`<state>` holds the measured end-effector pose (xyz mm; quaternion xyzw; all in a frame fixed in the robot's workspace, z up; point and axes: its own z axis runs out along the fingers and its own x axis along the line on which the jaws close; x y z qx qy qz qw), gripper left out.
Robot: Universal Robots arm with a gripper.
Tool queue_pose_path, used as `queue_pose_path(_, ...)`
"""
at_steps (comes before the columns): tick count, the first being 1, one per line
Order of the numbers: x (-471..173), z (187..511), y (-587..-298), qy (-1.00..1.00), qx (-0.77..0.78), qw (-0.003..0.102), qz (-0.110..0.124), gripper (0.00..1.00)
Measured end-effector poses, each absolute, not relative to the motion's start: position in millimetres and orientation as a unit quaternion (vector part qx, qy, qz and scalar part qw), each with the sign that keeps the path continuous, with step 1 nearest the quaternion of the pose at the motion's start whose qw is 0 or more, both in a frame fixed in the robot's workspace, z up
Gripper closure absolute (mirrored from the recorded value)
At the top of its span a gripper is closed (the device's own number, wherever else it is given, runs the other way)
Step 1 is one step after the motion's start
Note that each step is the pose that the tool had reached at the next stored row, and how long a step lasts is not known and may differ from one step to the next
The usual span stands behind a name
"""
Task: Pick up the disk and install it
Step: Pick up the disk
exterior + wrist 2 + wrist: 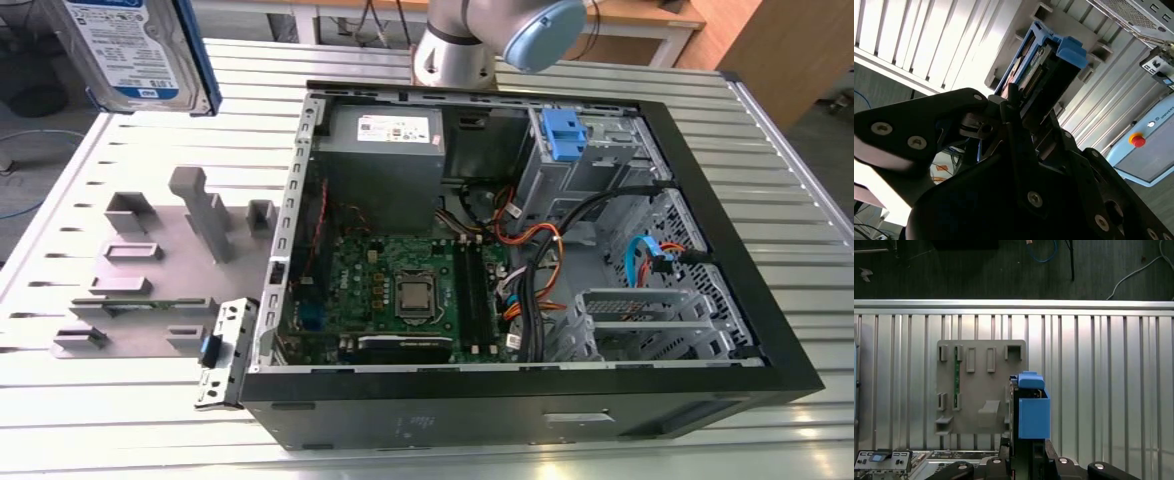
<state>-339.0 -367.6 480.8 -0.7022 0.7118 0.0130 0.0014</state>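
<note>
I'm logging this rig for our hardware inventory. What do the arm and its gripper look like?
The arm is a silver-grey tube with a rounded light-blue joint cap. The gripper is black, with angular, plate-like linkages fastened by round silver screws, as seen in both wrist views.

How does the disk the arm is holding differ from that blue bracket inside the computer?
The disk is held above the table in the gripper; the blue bracket sits in the case's bay. The disk carries a labelled silver drive; the blue bracket shows none. Both have blue plastic.
</note>
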Motion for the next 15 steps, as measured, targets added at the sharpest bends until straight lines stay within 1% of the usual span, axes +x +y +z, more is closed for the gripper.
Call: queue_pose_path(15,-275.4,480.8,-367.6,0.712,-0.702,0.001,0.013,0.65)
